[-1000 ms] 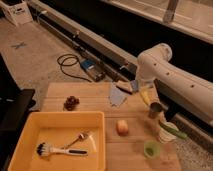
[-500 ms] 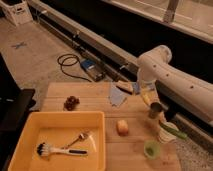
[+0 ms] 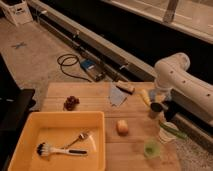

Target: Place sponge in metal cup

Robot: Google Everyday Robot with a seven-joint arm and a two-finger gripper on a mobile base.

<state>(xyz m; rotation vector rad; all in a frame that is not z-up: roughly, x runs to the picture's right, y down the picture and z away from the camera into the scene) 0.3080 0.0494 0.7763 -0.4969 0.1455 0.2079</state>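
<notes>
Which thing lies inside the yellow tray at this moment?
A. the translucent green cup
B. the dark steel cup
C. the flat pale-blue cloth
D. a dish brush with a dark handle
D: the dish brush lies in the yellow tray, while the green cup, the blue cloth and the metal cup are on the wooden table; the gripper is over the metal cup.

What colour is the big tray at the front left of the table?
The tray is yellow, seen in the camera view; the gripper is by the metal cup.
</notes>
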